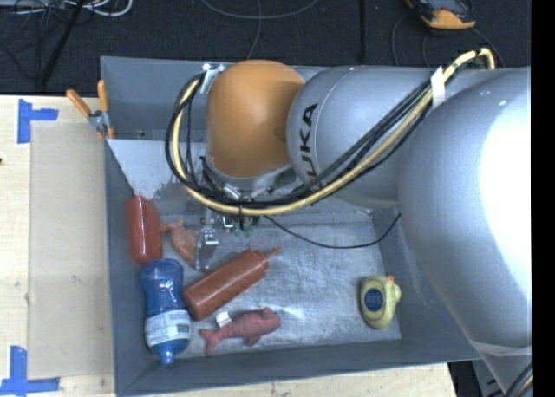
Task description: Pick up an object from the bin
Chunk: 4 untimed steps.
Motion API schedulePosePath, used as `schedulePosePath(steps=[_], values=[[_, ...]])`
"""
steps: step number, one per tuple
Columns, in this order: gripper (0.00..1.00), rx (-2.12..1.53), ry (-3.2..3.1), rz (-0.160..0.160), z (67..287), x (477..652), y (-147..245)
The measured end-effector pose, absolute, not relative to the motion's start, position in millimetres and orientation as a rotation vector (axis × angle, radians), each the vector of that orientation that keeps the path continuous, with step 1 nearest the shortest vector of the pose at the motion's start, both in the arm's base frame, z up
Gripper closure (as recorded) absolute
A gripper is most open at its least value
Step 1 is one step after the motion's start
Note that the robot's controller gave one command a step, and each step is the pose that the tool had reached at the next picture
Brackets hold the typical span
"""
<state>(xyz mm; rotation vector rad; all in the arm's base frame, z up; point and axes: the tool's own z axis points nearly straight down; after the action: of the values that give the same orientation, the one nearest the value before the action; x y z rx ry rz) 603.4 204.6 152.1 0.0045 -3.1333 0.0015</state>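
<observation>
Down in the grey metal bin (260, 369), the pincer (206, 246) hangs low over the left half, under the arm's orange cover, and I cannot tell whether it is spread or pressed together. Nothing shows in its grip. Nearest to it are two candidates: a small pale-orange lump (180, 241) just to its left, and a dark-red plastic squeeze bottle (225, 283) just below it. The bottle lies flat on a slant, base down-left, nozzle up-right. The call, I'd say, turns on that slant: a grab across the bottle's body must cross the long axis, not run along it. A red sausage-shaped cylinder (143, 229) and a blue plastic bottle (165, 307) lie further left.
</observation>
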Motion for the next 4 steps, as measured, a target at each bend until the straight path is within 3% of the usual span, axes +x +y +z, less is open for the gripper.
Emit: schedulePosePath(steps=[2,3,4], values=[[0.0,0.0,-3.14,0.0,156.9,605.2,204.0],[0.0,0.375,-3.122,0.004,74.3,581.0,185.8],[0.0,0.471,-3.112,0.005,72.7,584.5,203.0]])
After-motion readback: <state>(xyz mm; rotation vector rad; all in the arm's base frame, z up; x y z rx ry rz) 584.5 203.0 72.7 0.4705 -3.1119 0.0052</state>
